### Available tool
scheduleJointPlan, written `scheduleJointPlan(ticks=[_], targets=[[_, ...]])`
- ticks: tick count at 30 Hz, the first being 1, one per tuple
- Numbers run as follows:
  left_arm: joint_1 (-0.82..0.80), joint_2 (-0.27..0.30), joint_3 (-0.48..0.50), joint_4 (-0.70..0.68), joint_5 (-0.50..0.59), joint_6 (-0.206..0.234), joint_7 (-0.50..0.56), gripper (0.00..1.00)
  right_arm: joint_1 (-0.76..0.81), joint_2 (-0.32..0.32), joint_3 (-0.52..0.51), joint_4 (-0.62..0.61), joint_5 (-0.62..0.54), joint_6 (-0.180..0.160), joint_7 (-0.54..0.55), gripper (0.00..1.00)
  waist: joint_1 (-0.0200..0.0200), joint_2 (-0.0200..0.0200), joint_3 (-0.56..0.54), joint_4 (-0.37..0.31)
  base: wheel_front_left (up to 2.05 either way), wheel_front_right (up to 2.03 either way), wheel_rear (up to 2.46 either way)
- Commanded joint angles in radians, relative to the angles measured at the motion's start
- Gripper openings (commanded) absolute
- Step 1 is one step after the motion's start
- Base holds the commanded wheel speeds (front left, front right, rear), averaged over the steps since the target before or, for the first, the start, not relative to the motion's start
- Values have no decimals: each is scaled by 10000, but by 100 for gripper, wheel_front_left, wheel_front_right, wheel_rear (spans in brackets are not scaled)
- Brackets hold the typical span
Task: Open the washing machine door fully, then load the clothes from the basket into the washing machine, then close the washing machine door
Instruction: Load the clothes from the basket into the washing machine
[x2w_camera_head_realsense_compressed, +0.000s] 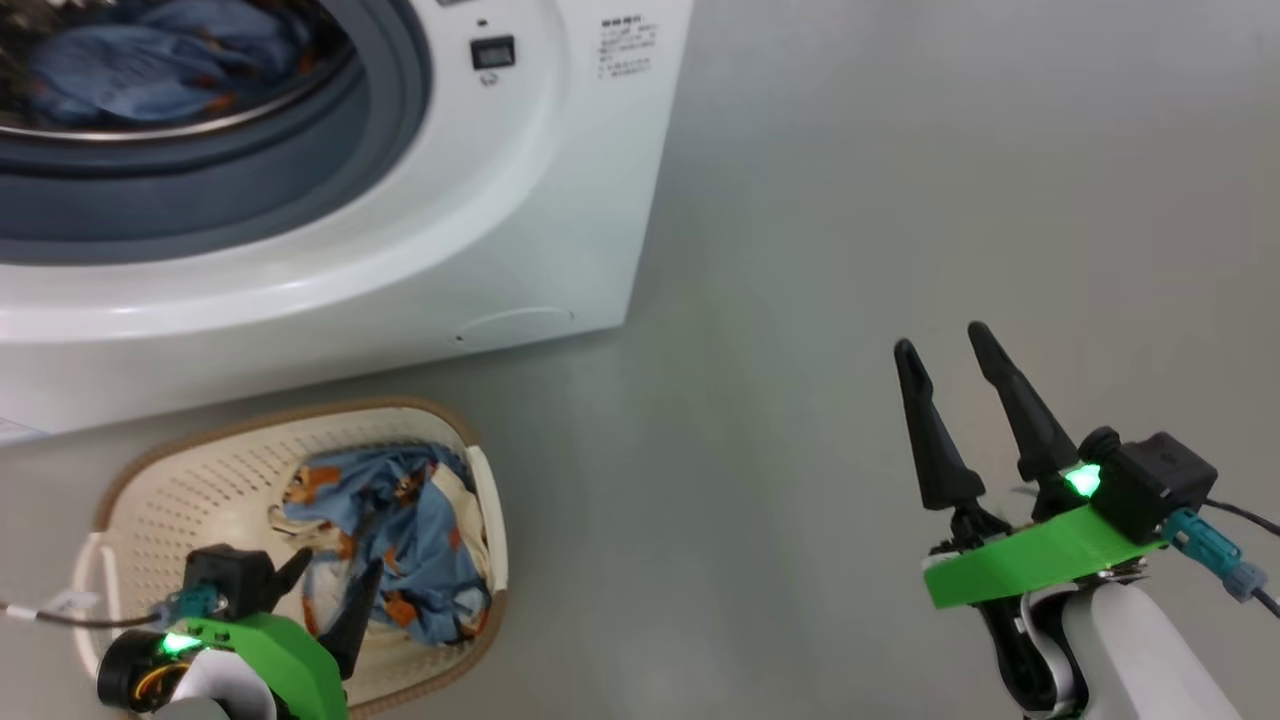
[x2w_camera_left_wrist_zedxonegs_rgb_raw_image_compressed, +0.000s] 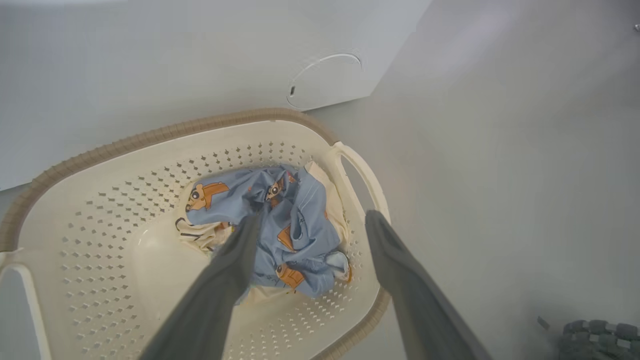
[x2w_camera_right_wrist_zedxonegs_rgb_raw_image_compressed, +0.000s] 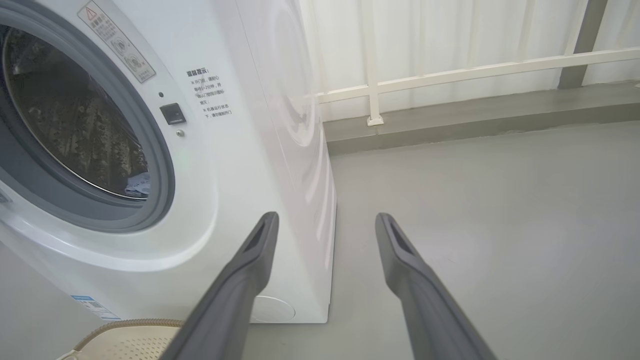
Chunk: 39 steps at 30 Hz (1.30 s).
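**Left gripper (x2w_camera_head_realsense_compressed: 342, 560) over the small cream-white perforated plastic basket (x2w_camera_head_realsense_compressed: 200, 490), right gripper (x2w_camera_head_realsense_compressed: 942, 337) over the grey floor (x2w_camera_head_realsense_compressed: 850, 200)**

- Your left gripper (x2w_camera_left_wrist_zedxonegs_rgb_raw_image_compressed: 314, 217): its 2 dark fingers (x2w_camera_left_wrist_zedxonegs_rgb_raw_image_compressed: 220, 285) are spread apart and hold nothing. They point down into the basket (x2w_camera_left_wrist_zedxonegs_rgb_raw_image_compressed: 100, 225), above the light blue bear-print clothes (x2w_camera_left_wrist_zedxonegs_rgb_raw_image_compressed: 295, 220).
- In the left wrist view, 1 fingertip overlaps the blue cloth. You can't tell whether it touches.
- The clothes (x2w_camera_head_realsense_compressed: 410, 520) sit bunched toward the basket's right side, with some cream-white cloth under them.
- The basket stands on the floor just in front of the big white front-loading washing machine (x2w_camera_head_realsense_compressed: 480, 200), below its drum mouth. The brown woven-look rim (x2w_camera_right_wrist_zedxonegs_rgb_raw_image_compressed: 130, 325) shows at the bottom of the right wrist view.
- The drum mouth is uncovered inside the grey-blue rubber ring (x2w_camera_head_realsense_compressed: 200, 190). More blue fabric (x2w_camera_head_realsense_compressed: 150, 60) already lies inside the perforated steel drum (x2w_camera_right_wrist_zedxonegs_rgb_raw_image_compressed: 75, 125).
- Your right gripper (x2w_camera_right_wrist_zedxonegs_rgb_raw_image_compressed: 326, 215): its 2 fingers are apart and empty. It hangs over the floor, well to the right of the machine (x2w_camera_right_wrist_zedxonegs_rgb_raw_image_compressed: 240, 175) and well apart from the basket.
- The round white cap (x2w_camera_left_wrist_zedxonegs_rgb_raw_image_compressed: 325, 80) sits low on the machine's front, near its right corner.
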Motion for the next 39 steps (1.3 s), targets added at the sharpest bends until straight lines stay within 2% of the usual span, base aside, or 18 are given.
scheduleJointPlan(ticks=[1, 9, 21, 39], targets=[[-329, 447, -11, 87, -192, 8, 85, 100, -175, 44, 135, -317, -149, 56, -78, 100, -1, -1, 604, -337, 0, 0, 0], [-1283, 987, -1324, 870, -1035, 7, 258, 100, -459, 358, 154, -580, -381, 56, -78, 100, -1, -1, 1729, -697, 0, 0, 0], [-2465, 1799, -3123, 1482, -1601, 6, 373, 100, -792, 555, 266, -961, -561, 56, -78, 100, -1, -1, 3248, -1274, 0, 0, 0], [-4215, 3010, -4891, 2037, -2595, 6, 604, 100, -961, 567, 843, -1487, 275, 56, -78, 100, -1, -1, 5063, -2318, 0, 0, 0]])
